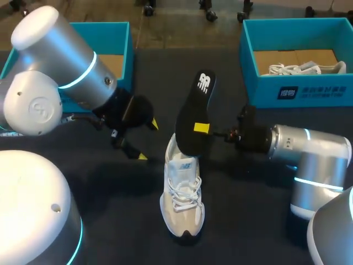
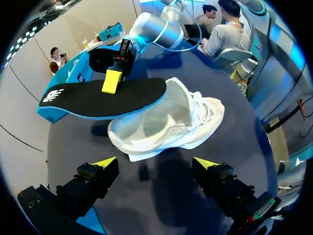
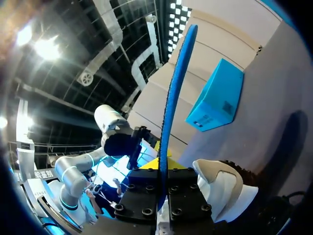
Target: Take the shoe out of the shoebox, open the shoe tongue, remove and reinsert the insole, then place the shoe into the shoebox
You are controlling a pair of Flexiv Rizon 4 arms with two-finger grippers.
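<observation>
Head view, from the left: an open teal cardboard shoebox (image 1: 118,27) stands at the table's far left corner, partly hidden by the left arm. The left gripper (image 1: 148,140) hovers just beside the shoe with its yellow tips spread apart, grasping nothing. In the left wrist view it (image 2: 155,164) faces the shoe's side.

At the middle, the white-and-beige mesh lace-up sneaker (image 1: 182,199) lies on the table, outside both boxes. A flat black foam insole with a blue underside (image 1: 193,110) is held about level above the sneaker's collar, its near end over the opening. The right gripper (image 1: 201,128) is clamped on the insole at mid-length, one finger on each face, as the right wrist view (image 3: 164,166) confirms.

I judge this to be the insole step; whether it is coming out or going back in cannot be told. Reinserting would call for tipping the insole's near end down into the shoe and feeding it along the sole, with the left gripper likely steadying the shoe.

At the far right, a second teal shoebox (image 1: 298,91) holds another white shoe (image 1: 306,68). The dark cloth-covered table (image 1: 110,221) leaves room around the sneaker.
</observation>
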